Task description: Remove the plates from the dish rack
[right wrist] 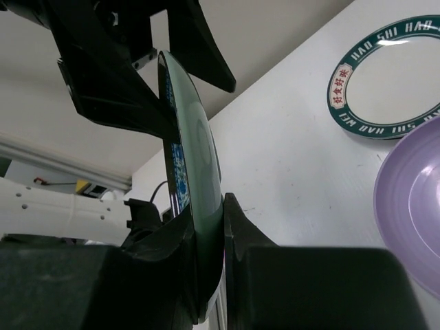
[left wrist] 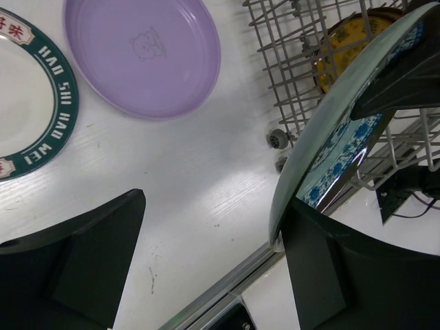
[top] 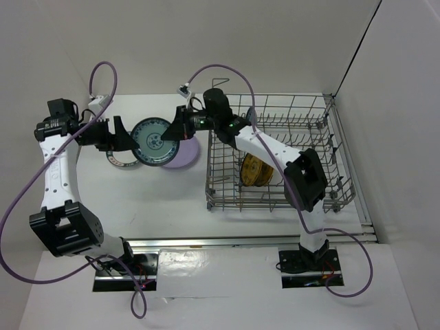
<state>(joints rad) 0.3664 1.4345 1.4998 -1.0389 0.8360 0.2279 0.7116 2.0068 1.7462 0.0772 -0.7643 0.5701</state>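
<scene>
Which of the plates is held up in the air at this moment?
The teal patterned plate, gripped on edge by the right gripper. The lavender plate and the green-rimmed white plate lie flat on the table; the yellow ones stand in the dish rack.

The top camera sits high up and looks down on the whole table from far away. In its view the purple plate lies near the middle, and the dish rack is to the right of it. The left wrist camera is low and close and looks down. It shows the purple plate at the top and the rack's corner to the right of it. The right wrist camera is closest. It looks along the edge of a blue-green plate, and the purple plate is at its right side. All three views share these two plates and a white plate.
</scene>
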